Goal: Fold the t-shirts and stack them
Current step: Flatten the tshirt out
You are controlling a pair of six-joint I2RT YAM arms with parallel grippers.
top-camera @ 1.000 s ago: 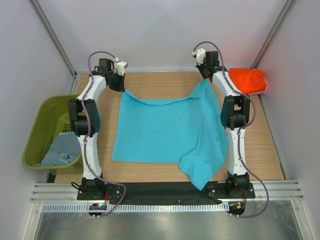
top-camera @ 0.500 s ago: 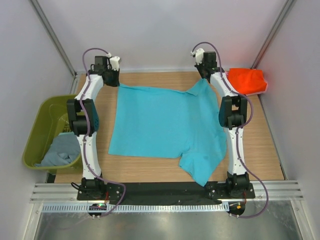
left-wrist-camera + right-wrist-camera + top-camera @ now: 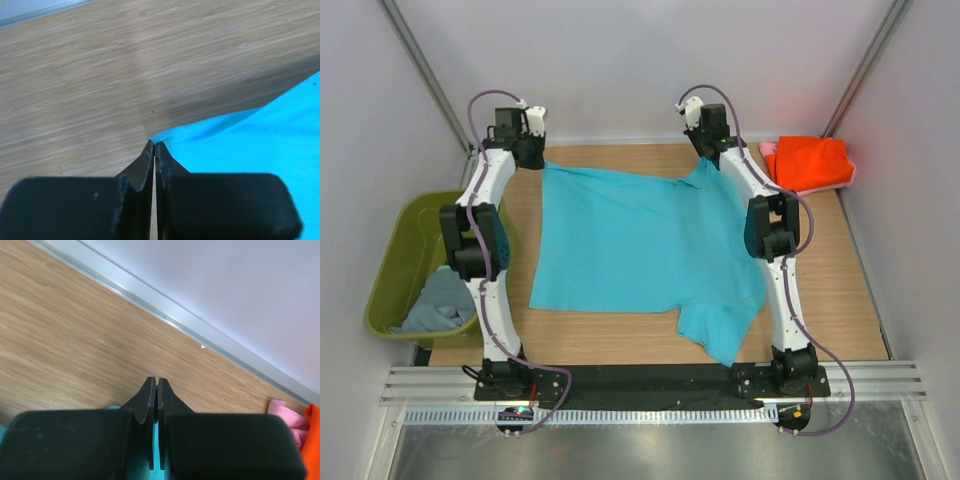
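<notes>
My left jaws pinch the far left corner of the turquoise t-shirt (image 3: 640, 240) and my right jaws are clenched on its far right corner, both at the back of the bench (image 3: 620, 345). The shirt lies spread between my arms, one sleeve reaching toward my right base. The orange-red t-shirt (image 3: 810, 162) sits far right, the pink t-shirt (image 3: 767, 150) peeking from its edge. The grey-blue t-shirt (image 3: 440, 300) lies in the olive bin (image 3: 405, 225).
</notes>
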